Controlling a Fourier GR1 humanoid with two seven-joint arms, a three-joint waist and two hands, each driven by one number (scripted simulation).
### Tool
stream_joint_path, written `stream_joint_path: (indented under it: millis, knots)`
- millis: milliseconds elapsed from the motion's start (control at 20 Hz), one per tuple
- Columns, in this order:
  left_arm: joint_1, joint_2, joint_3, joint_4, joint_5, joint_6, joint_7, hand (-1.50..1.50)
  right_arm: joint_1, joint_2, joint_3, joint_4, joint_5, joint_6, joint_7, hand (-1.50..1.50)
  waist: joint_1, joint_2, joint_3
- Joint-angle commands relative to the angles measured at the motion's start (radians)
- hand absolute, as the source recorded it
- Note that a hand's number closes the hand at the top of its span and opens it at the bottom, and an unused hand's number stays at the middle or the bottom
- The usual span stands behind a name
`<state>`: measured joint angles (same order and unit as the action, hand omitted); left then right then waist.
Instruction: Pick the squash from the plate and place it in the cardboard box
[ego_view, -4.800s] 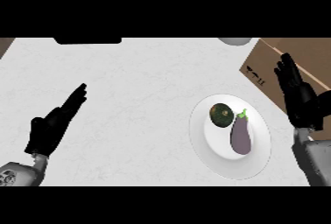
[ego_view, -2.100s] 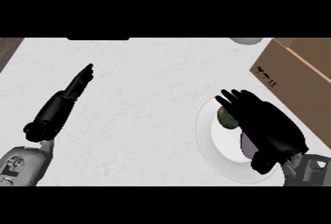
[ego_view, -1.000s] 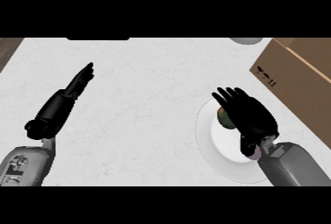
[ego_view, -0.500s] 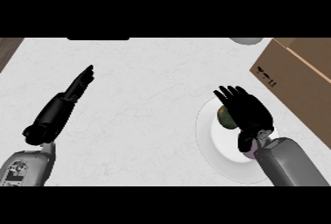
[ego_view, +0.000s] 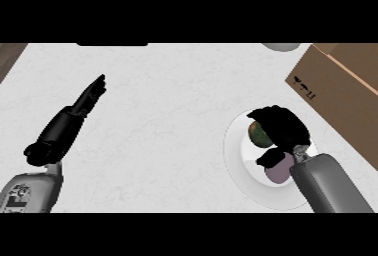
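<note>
Pale marbled counter; plate beside cardboard box (squash seemingly under right hand).

Off-white counter, faintly veined in pale grey. Plain white plate at centre right. On it, dark green squash with a dull orange-brown patch, and a muted purple aubergine. Tan-brown cardboard box at upper right, printed with small black arrows. Matt black left hand and right hand. Plain grey right forearm; lighter grey left forearm with dark markings. Wood-brown strip in the upper left corner.
</note>
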<state>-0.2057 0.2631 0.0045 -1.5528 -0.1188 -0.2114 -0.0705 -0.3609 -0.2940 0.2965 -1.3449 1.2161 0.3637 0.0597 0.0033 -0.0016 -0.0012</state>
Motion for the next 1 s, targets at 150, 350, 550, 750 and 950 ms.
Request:
stream_joint_path:
  millis: [150,350,550,750,950]
  knots:
    - [-0.022,0.015,0.037,-0.011,0.018,-0.037,0.015,0.00,0.037,-0.011,0.042,0.064,0.075,-0.207,-0.149,1.50,-0.001,0.002,0.001]
    - [-0.026,-0.003,0.035,0.071,-0.012,-0.028,-0.043,0.00,-0.077,0.040,0.004,0.216,0.109,-0.323,-0.185,1.50,0.003,0.004,0.001]
    - [-0.008,-0.001,0.038,-0.039,-0.001,-0.038,0.035,0.00,0.022,0.000,0.016,-0.011,0.101,-0.296,-0.213,1.50,-0.006,-0.001,0.001]
    - [-0.035,-0.042,0.012,0.008,-0.029,-0.011,0.021,0.00,-0.168,0.121,-0.115,0.232,0.014,-0.298,-0.185,1.50,0.008,0.005,0.002]
    - [-0.046,0.015,0.057,0.022,0.016,-0.072,-0.002,0.00,-0.351,0.201,-0.242,0.342,-0.073,-0.223,-0.076,1.50,0.023,0.009,0.002]
